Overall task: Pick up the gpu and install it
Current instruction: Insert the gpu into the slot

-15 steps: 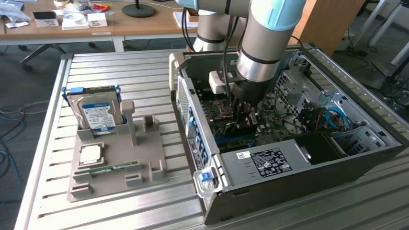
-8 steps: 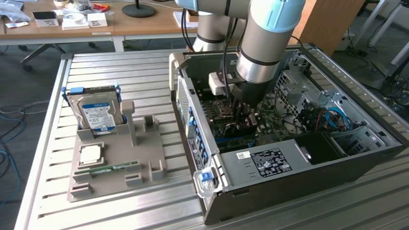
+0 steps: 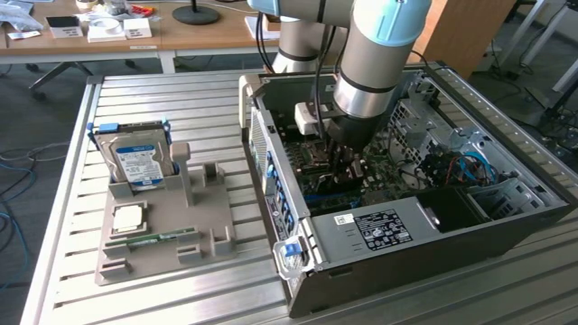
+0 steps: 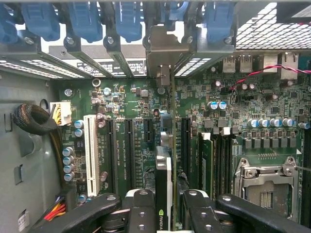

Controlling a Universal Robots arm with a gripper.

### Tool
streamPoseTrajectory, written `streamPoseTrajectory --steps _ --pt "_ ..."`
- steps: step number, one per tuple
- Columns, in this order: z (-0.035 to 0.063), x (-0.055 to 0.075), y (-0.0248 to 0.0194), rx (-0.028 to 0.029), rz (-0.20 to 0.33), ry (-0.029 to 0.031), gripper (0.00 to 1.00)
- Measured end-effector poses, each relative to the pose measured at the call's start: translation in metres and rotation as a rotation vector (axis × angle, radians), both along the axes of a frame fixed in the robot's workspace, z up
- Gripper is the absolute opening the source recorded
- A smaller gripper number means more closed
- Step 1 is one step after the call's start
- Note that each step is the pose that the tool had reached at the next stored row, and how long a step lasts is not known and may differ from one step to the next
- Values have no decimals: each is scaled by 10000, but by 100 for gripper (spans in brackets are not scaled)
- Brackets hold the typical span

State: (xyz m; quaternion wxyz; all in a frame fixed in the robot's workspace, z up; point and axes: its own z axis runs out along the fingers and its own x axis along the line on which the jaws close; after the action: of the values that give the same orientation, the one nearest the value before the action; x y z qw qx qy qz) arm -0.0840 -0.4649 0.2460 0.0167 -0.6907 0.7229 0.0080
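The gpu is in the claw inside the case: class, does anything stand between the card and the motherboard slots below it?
Nothing visible does. The claw grips the gpu edge-on above the motherboard, and the slots beneath look bare.

Open PC case [image 3: 505,223] on exterior view's right of table [image 3: 181,101]; gripper [image 4: 165,213] down inside it, over motherboard [image 4: 146,126]. Gpu [image 4: 165,170] edge-on between fingers [image 4: 138,208], among expansion slots. Parts holder [image 3: 162,237] on exterior view's left, hard drive [image 3: 137,162] standing in it.
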Motion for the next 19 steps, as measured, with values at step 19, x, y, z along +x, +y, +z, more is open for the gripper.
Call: streamPoseTrajectory --steps 19 --pt "-27 -13 10 -1 0 0 27"
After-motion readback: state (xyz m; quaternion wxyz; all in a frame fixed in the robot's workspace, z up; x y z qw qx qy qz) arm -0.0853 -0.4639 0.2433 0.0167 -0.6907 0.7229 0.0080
